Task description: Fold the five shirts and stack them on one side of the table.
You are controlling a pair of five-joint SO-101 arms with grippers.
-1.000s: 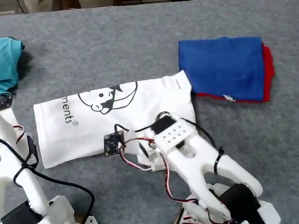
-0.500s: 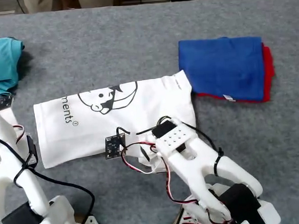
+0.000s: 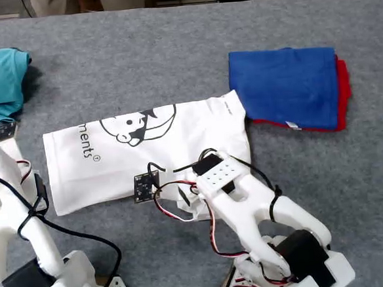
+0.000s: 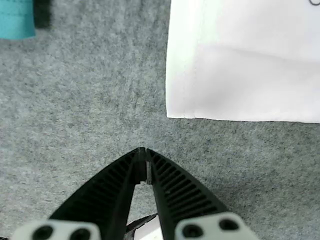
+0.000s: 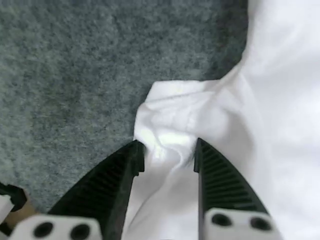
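A white shirt point(image 3: 146, 156) with a black print lies flat mid-table. My right gripper point(image 3: 187, 199) sits at its near edge. In the right wrist view the right gripper point(image 5: 165, 150) is part open around a bunched fold of the white shirt point(image 5: 260, 100), with cloth between the fingers point(image 5: 131, 156). My left gripper point(image 4: 143, 152) is shut and holds nothing. It hovers over bare table just off the white shirt's point(image 4: 240, 65) near left corner, and in the high view the left gripper point(image 3: 42, 195) is beside that corner. A folded blue shirt point(image 3: 285, 88) lies on a red shirt point(image 3: 342, 83) at the right.
A crumpled teal shirt point(image 3: 0, 81) lies at the far left edge, and its hem point(image 4: 17, 20) appears in the left wrist view. The grey felt table point(image 3: 140, 62) has open room behind the white shirt. Both arm bases stand at the near edge.
My right arm has come down slightly and opened its gripper part way at the shirt fold. The left arm has not moved.
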